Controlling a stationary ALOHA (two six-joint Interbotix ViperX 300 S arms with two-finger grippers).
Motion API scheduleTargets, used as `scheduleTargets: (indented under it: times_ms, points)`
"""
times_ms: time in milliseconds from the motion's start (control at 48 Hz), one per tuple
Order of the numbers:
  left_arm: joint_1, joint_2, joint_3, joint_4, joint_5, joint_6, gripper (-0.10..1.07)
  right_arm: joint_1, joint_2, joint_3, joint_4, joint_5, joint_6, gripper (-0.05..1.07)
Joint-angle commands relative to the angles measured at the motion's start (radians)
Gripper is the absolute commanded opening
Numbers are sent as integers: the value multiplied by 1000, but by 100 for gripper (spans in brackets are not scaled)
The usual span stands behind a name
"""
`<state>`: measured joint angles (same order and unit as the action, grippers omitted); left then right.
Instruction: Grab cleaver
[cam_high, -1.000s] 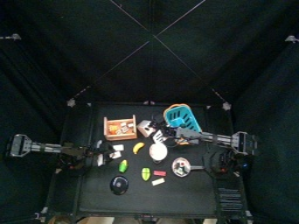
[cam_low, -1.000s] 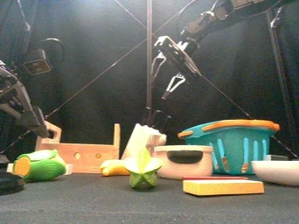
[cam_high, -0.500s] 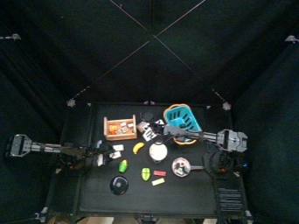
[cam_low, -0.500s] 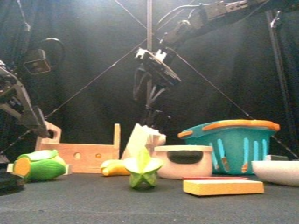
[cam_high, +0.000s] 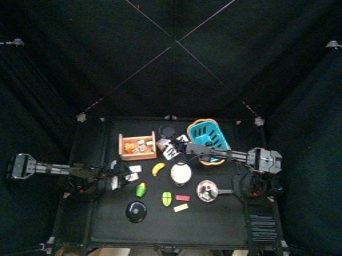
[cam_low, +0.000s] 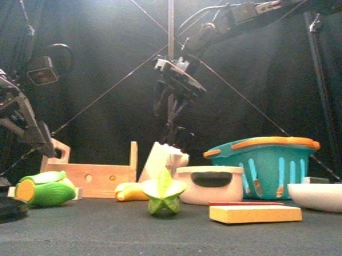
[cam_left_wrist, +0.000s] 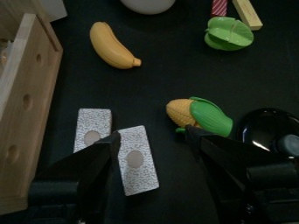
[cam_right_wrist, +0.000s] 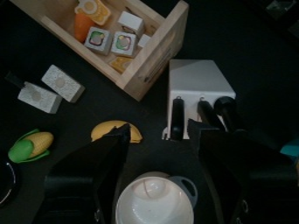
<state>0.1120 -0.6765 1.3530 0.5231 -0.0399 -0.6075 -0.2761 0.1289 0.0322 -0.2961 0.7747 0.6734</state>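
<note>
Right gripper (cam_right_wrist: 163, 136), jaws spread wide and holding nothing, hanging just above the cleaver (cam_right_wrist: 201, 109): one of the dark handles standing in a white block (cam_right_wrist: 198, 80), which one unclear. Wooden crate (cam_right_wrist: 128, 52) close left, banana (cam_right_wrist: 114, 131) and white bowl (cam_right_wrist: 152, 197) near, teal basket (cam_low: 267, 160) right. Left gripper (cam_left_wrist: 163, 144) low at far left, jaws apart.

Top camera stares down at a slant from afar; front sits level, close; both wrists look down, sharing the open wooden crate (cam_right_wrist: 122, 48).
</note>
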Motion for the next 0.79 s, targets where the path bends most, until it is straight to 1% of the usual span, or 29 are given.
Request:
scheduleTargets:
  times_ms: [0,188,438,771]
  points:
    - [0,2,-11,-2,-8,2,94,-5,-9,-23,-3,-2,2,89]
    - [0,2,-11,-2,-6,2,94,-6,2,-15,-31,5,9,89]
    - [2,2,-9,-2,-6,2,94,-9,14,12,-32,3,11,88]
    - [0,2,-11,-2,-6,2,94,-11,25,14,-89,2,49,79]
